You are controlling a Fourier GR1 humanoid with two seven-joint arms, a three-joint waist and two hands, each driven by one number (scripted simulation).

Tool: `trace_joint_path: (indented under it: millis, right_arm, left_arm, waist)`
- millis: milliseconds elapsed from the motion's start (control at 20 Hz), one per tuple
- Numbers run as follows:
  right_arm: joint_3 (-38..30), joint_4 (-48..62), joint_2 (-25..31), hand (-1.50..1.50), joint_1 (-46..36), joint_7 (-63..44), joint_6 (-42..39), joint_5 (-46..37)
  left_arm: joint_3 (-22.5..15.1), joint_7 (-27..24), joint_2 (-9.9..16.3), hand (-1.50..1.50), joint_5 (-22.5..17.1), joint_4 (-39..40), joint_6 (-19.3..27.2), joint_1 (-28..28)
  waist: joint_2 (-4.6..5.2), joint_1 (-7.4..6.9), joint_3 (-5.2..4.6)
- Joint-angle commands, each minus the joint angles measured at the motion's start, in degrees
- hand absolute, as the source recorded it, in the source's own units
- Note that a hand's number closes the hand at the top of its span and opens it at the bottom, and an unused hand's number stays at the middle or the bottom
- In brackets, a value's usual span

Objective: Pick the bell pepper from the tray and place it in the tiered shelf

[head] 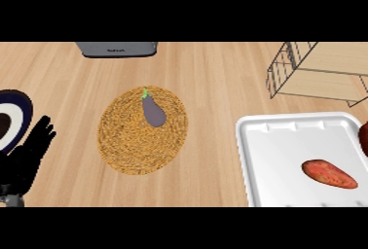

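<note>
The pale wooden desk (208, 73) fills the view, its planks running from near to far. Taking the round woven straw mat (144, 131) near the middle as the landmark: to its right lies the white rectangular plastic tray (287, 131), cut off by the view's lower and right edges. Up and to the right of the mat, at the desk's far corner, stands the tiered shelf of light wood boards in a thin wire frame (316, 73), only partly in view. To the mat's left, at the view's edge, sits a round plate with a dark blue rim and white inner ring (18, 114), mostly out of frame. Just below that plate, lower left of the mat, the left robot hand (28, 155) shows in black, its fingers straight and spread, pointing up, holding nothing. Straight above the mat, at the far edge, is a grey box-shaped appliance (117, 48). On the tray, well right of the mat, lies an orange-red oblong vegetable (329, 173), tilted. At the tray's right rim a dark red shape (363, 138) is barely visible; what it is cannot be told. On the mat's upper part rests a small purple eggplant with a green stem (152, 110).
</note>
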State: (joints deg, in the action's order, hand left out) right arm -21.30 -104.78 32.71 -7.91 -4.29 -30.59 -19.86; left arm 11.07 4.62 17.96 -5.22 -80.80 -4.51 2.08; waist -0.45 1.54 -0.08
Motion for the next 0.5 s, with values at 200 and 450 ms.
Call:
trace_joint_path:
  millis: [200, 450]
  right_arm:
    - [-17.0, -5.9, 6.8, 1.5, -6.0, -16.1, -9.6, 21.7]
    - [-18.6, -4.7, 11.1, 1.5, -13.5, -24.8, -6.3, 27.0]
  left_arm:
    - [-0.5, 0.7, -1.0, 0.0, 0.4, -2.3, 0.0, 0.6]
    - [0.1, -1.3, -1.0, 0.0, 1.2, 1.2, -0.5, -1.2]
  waist:
    - [0.14, -1.02, 0.02]
    - [0.32, -1.49, 0.0]
